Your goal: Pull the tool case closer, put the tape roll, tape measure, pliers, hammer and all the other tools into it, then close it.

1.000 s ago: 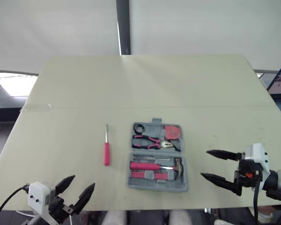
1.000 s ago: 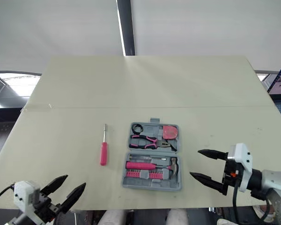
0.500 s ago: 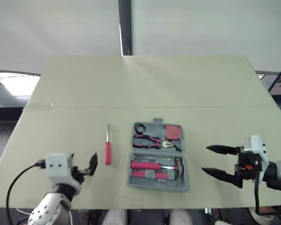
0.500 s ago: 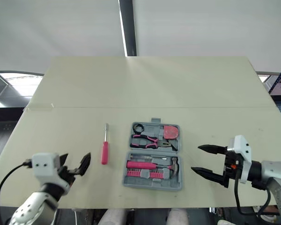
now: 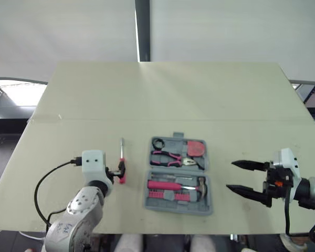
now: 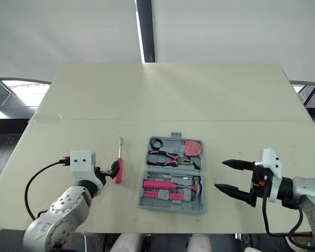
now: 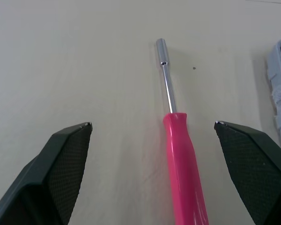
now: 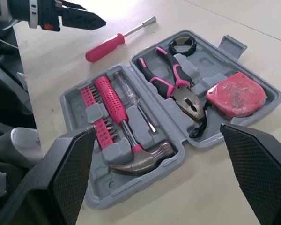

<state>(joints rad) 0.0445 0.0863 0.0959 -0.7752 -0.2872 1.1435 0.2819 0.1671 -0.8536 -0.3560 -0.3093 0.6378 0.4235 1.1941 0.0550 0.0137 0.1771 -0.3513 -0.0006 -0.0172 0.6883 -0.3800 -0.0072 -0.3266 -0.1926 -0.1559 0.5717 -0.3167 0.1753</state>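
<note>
The left gripper [image 7: 152, 123] has swung in from the surface's near edge. Its fingers are spread either side of the pink screwdriver [image 7: 181, 159], not touching (seemingly the last loose tool). The open case [image 5: 177, 208] lies just beyond, and the right gripper [image 5: 230, 175] waits past it, also spread.

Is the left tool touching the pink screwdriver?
Apart. The left wrist view shows the left tool open, with bare table between each finger and the screwdriver handle.
</note>
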